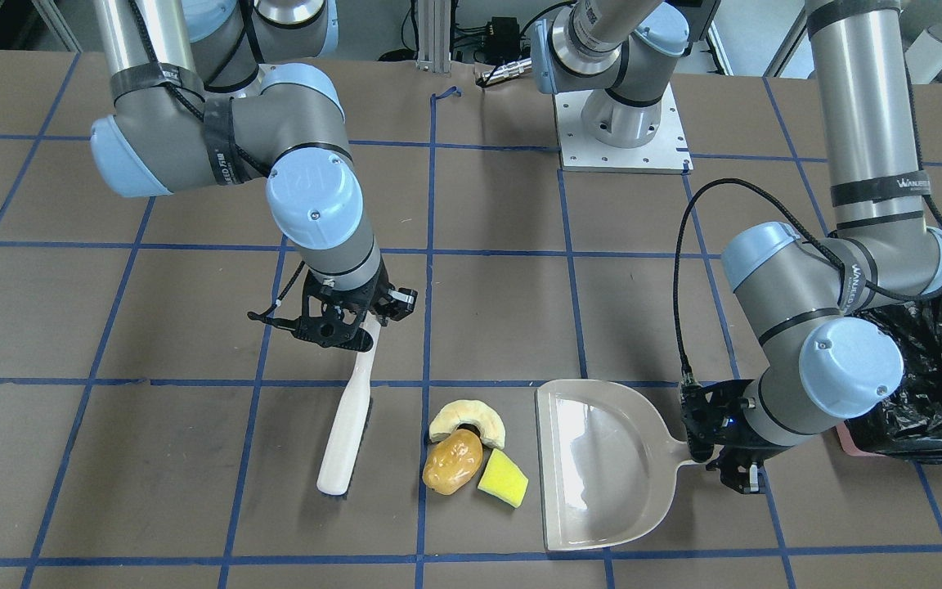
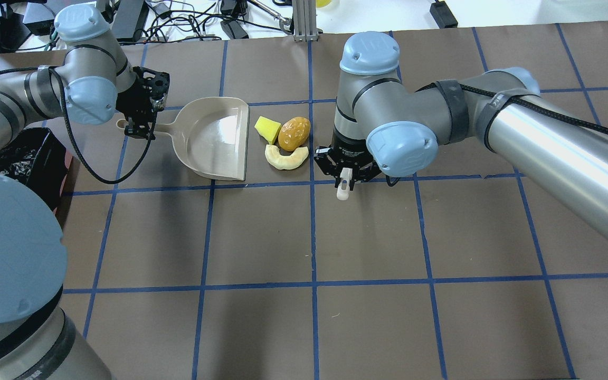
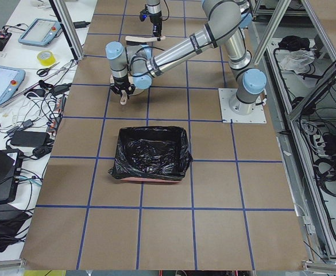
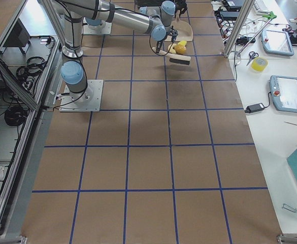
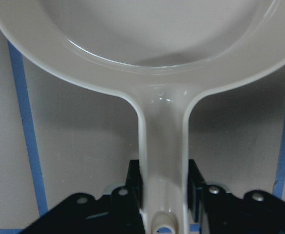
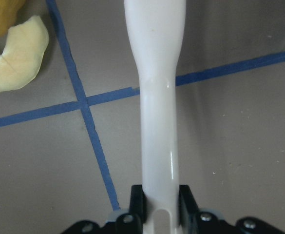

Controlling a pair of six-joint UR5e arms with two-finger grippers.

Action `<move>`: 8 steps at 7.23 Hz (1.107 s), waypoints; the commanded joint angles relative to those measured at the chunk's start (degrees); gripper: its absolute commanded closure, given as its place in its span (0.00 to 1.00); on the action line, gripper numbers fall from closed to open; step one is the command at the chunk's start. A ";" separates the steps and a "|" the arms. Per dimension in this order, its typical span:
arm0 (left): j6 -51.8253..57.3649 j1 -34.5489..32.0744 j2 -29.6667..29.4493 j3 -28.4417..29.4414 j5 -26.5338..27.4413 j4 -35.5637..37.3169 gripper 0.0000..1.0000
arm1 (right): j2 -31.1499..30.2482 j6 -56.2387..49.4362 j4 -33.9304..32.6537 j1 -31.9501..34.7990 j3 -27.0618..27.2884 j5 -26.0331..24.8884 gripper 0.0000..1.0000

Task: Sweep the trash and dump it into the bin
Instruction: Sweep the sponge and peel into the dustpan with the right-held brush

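The trash lies together on the table: a cream half-ring (image 1: 471, 419), a golden-brown lump (image 1: 451, 463) and a yellow wedge (image 1: 503, 478). My left gripper (image 1: 716, 446) is shut on the handle of the beige dustpan (image 1: 602, 458), whose open edge faces the trash close by. The left wrist view shows the fingers (image 5: 133, 187) clamped on that handle (image 5: 162, 161). My right gripper (image 1: 356, 323) is shut on the handle of a white brush (image 1: 347, 425), on the trash's other side. The bin (image 1: 937, 368), lined with a black bag, stands beyond my left arm.
The bin also shows in the overhead view (image 2: 24, 158) and the exterior left view (image 3: 151, 152), on the brown table with blue tape lines. The right arm's base plate (image 1: 622, 139) is at the table's robot side. The half-ring shows in the right wrist view (image 6: 15, 61).
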 commanded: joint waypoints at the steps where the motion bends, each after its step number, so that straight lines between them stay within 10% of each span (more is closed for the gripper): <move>1: 0.00 0.00 -0.08 -0.06 0.00 -0.01 1.00 | 0.47 3.82 -0.34 3.37 0.01 -0.02 1.00; 8: -0.09 -0.09 0.01 0.02 0.61 -0.01 1.00 | 5.30 12.96 -5.52 10.40 -2.35 -0.02 1.00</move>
